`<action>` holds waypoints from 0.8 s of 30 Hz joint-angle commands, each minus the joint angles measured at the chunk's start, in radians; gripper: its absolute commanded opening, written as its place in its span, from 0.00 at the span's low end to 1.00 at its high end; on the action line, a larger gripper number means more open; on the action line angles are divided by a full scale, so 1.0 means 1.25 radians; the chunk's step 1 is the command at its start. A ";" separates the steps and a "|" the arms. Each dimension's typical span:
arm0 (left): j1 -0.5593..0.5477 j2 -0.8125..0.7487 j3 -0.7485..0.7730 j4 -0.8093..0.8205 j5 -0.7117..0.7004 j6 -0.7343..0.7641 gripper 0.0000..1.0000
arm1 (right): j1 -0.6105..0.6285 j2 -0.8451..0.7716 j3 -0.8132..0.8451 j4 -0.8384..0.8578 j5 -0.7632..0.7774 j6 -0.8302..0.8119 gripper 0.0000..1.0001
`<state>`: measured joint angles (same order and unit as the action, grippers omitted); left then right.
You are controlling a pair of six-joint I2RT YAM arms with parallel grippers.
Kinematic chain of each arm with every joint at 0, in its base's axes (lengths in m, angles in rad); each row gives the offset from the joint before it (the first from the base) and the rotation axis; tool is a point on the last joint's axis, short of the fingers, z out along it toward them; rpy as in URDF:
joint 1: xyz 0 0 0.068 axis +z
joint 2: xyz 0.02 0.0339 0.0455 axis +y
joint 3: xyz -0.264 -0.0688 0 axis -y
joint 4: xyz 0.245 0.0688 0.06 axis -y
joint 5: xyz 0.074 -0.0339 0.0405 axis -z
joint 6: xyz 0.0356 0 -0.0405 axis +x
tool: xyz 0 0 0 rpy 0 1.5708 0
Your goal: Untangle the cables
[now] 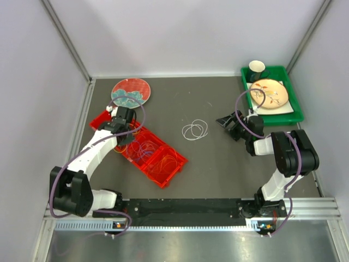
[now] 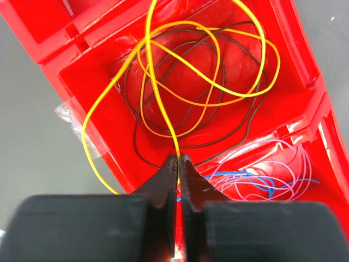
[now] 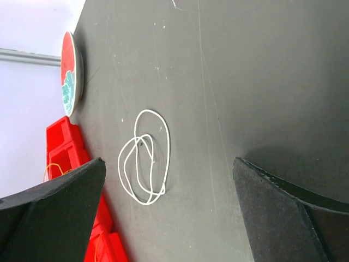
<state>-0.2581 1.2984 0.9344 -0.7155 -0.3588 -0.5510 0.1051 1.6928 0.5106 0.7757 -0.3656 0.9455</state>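
Cables (image 1: 146, 148) in two places from the top camera: a tangle of orange, yellow and bluish loops inside the red compartment tray (image 1: 101, 120) at the left, and one white cable (image 1: 194, 130) coiled alone on the dark table (image 1: 218, 169), between the two arms and well apart from the tray. Left gripper (image 1: 126, 137) down over the far half of the tray, just in front of a round red and teal plate (image 1: 131, 93). Right gripper (image 1: 224, 121) low over the table, turned toward the white cable, near a green tray (image 1: 297, 117) with a decorated plate (image 1: 269, 94) and a cup (image 1: 257, 66). From the left wrist: jaws of the left gripper (image 2: 178, 158) pinched almost together on one strand of the yellow cable (image 2: 83, 134), just at the wall between two compartments; other yellow loops lying crossed over a dark cable (image 2: 218, 144) on the tray floor (image 2: 82, 33); in the next compartment a blue cable (image 2: 240, 176) mixed with thin pale loops (image 2: 297, 164). From the right wrist: jaws of the right gripper (image 3: 169, 164) spread wide, gripping nothing, with the white cable (image 3: 144, 158) flat on the table (image 3: 245, 82) beyond the two fingertips; at the left edge the round plate (image 3: 71, 73) and a part of the red tray (image 3: 65, 142).
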 commanded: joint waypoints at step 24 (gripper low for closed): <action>-0.002 0.154 0.067 0.145 -0.055 -0.068 0.00 | -0.013 0.019 -0.004 0.057 -0.013 0.009 0.99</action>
<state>-0.2581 1.5227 1.0248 -0.5961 -0.4397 -0.6090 0.1005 1.7054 0.5106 0.7971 -0.3706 0.9524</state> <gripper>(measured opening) 0.011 0.987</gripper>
